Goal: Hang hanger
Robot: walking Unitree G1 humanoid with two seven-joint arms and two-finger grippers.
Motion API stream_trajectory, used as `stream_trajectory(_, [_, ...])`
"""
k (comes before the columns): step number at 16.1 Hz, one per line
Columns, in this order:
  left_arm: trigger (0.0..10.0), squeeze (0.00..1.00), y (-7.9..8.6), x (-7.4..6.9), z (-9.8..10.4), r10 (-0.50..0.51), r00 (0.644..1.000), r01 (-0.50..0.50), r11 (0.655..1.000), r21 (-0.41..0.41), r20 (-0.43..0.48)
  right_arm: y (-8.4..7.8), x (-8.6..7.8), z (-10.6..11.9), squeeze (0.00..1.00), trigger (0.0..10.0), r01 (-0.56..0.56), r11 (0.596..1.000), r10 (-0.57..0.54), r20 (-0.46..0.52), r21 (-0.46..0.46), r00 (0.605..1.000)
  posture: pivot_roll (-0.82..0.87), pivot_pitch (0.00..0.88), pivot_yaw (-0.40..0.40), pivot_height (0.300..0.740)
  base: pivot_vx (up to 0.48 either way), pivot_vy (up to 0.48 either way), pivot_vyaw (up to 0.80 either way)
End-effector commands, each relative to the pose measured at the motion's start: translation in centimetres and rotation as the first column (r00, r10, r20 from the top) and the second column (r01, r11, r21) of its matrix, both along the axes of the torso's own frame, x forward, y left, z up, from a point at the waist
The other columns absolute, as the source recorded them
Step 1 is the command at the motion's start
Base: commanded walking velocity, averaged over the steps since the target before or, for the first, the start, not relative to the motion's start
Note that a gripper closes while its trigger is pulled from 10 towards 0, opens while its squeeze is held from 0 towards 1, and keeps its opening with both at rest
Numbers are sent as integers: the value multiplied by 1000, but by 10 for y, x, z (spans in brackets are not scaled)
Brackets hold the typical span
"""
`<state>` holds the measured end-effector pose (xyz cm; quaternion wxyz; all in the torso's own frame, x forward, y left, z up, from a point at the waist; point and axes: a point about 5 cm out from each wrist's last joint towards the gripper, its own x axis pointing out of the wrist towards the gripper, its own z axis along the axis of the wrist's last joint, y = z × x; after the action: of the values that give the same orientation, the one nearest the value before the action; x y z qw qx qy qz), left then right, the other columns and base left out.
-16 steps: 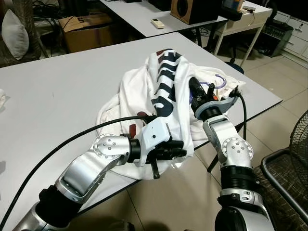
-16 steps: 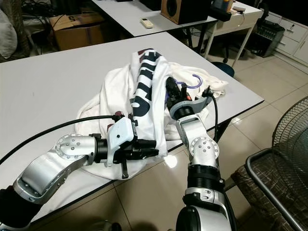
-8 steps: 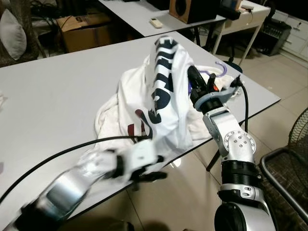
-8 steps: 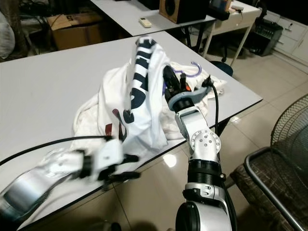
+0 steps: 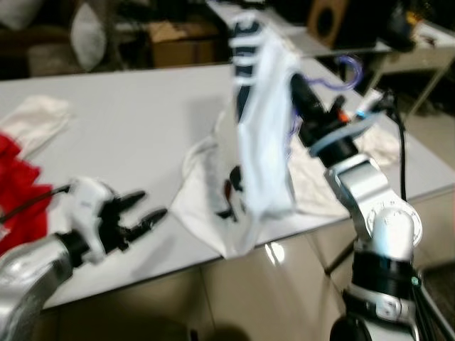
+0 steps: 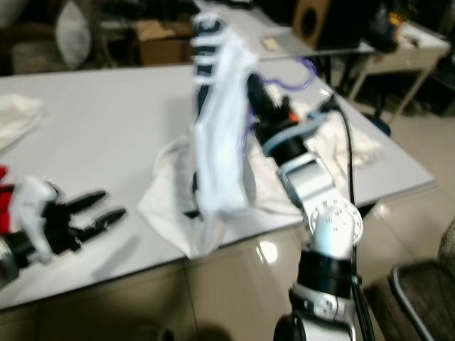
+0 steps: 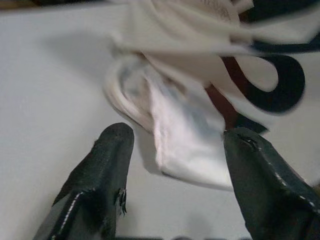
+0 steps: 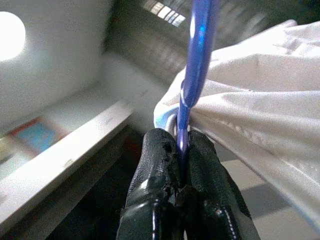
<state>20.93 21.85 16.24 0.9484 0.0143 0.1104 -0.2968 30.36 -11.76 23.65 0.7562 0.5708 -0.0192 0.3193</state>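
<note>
Because both head views are smeared with blur, fine detail is hard to read — the print on the white shirt [image 5: 259, 142] is only dark bands, and the things at the back of the room are mere shapes. Most of the purple hanger [image 8: 197, 65] is buried inside the cloth; its hook [image 5: 347, 67] curls out above the right arm, and a straight purple stretch shows in the right wrist view. That stretch runs directly between the fingers of the right hand [image 8: 182, 165], which are pressed together on it, with the shirt's folds bunched just beside them. The right hand holds the hanger raised above the surface [image 5: 142, 121], so the shirt hangs in a tall column while its lower part trails onto the surface near the front edge. More pale cloth [image 5: 384, 145] lies behind the right arm. The left hand [image 5: 138, 213] is low over the surface, back from the front edge, close to the hanging cloth, its fingers [image 7: 107, 165] spread wide with nothing between them; the shirt's hem lies just past their tips. Red cloth [image 5: 18, 188] is cut off at the frame's left edge, with pale cloth [image 5: 35, 117] behind it. A little bare surface lies between the left hand and the shirt.
</note>
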Motion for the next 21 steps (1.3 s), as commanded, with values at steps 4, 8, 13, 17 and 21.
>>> stream_trajectory(4, [10000, 890, -5, -8, 15, 60, 996, -53, 994, -94, 70, 7, -32, 17, 0, 10000, -112, 993, 109, 73, 42, 991, 34, 0, -44, 740, 0, 0, 800])
stream_trajectory(8, [10000, 722, -9, -10, 18, 63, 995, -53, 990, -131, 74, 5, -41, 27, 0, 10000, -132, 982, 117, 120, 132, 986, 36, 0, -42, 740, 0, 0, 800])
stream_trajectory(13, [10000, 608, -17, -7, 23, 48, 994, -34, 988, -150, 93, -2, -51, 23, 0, 10000, -163, 979, 146, 133, 126, 980, 36, 9, -30, 740, 0, 0, 800])
stream_trajectory(17, [10000, 541, -28, -5, 15, 0, 998, 8, 993, -121, 63, -8, -59, 2, 0, 10000, -95, 995, 94, 47, 10, 994, 18, 17, -17, 740, 0, 0, 800])
stream_trajectory(21, [10000, 533, -34, -3, 13, -15, 998, 23, 991, -134, 59, -15, -68, -2, 0, 10000, -73, 996, 76, 66, -59, 995, 0, 13, -12, 740, 0, 0, 800])
